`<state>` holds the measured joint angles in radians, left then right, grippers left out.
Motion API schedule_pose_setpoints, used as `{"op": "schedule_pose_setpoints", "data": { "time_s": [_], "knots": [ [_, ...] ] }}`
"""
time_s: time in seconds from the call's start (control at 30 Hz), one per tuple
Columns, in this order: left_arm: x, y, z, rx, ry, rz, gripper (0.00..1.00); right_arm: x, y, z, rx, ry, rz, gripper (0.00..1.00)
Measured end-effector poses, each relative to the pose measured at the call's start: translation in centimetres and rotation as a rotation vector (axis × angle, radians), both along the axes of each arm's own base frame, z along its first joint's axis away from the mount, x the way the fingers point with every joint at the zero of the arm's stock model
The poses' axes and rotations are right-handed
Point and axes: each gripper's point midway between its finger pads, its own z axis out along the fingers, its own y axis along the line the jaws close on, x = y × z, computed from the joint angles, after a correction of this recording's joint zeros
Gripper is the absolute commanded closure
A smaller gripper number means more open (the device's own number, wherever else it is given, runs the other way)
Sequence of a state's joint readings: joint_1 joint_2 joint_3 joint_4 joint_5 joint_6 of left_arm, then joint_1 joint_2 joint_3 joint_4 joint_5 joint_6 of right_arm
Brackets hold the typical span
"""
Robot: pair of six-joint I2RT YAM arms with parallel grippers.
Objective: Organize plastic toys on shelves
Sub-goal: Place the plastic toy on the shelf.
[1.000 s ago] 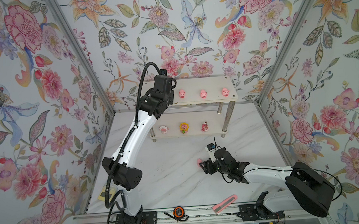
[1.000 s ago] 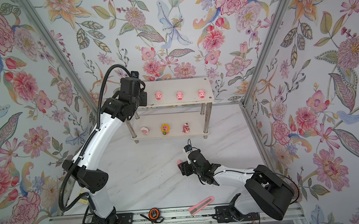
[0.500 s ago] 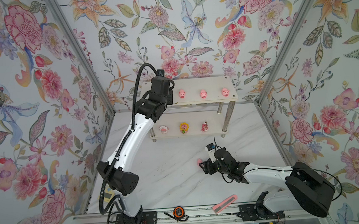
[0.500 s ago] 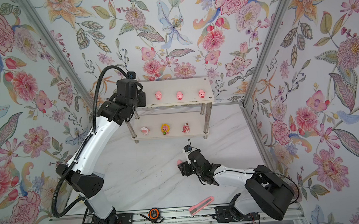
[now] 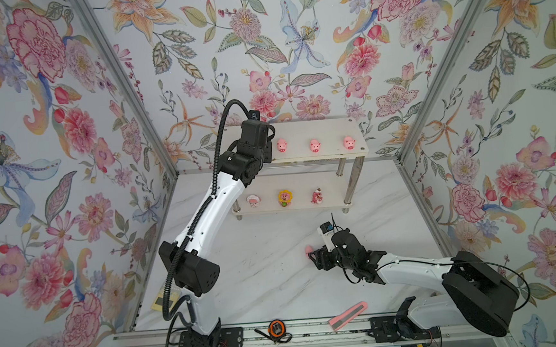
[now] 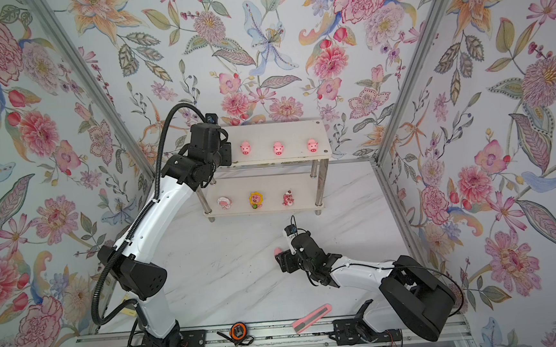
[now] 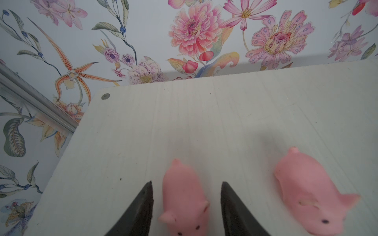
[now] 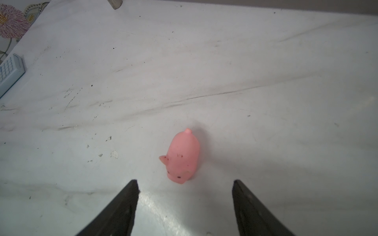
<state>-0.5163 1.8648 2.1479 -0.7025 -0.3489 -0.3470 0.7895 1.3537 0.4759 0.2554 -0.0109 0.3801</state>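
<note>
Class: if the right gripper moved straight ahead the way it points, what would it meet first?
Most likely the pink pig on the marble table, just ahead of the right gripper; its tilt is unclear, so possibly the table first.

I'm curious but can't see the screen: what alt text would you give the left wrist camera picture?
A small pink pig sits on the white shelf board between the dark fingers of the open left gripper, touching neither. A second pig sits beside it; floral wallpaper fills the background.

White arms [image 5: 206,216] w/ blk joints [image 5: 189,271], ribbed cable [image 5: 219,131].
</note>
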Motion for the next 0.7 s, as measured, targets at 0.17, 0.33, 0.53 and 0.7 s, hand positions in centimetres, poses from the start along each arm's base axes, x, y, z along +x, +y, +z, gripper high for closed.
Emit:
{"op": "schedule_pose_setpoints", "data": {
  "time_s": [0.17,0.33,0.53,0.7],
  "knots": [
    [-0.1,0.3,1.2,-0.01,-0.027,0.01,0.31,0.0,0.0,0.0,0.0,0.0,-0.001,0.25],
    [-1.2,1.3,3.4,-0.023,-0.068,0.029,0.3,0.0,0.0,0.0,0.002,0.001,-0.002,0.25],
    [-7.1,3.3,6.2,-0.052,-0.144,0.013,0.34,-0.1,0.1,0.9,0.028,-0.008,-0.002,0.25],
    [-13.7,3.4,3.7,-0.084,-0.173,-0.065,0.37,-0.6,-0.3,2.6,0.08,-0.015,-0.022,0.26]
  ]
}}
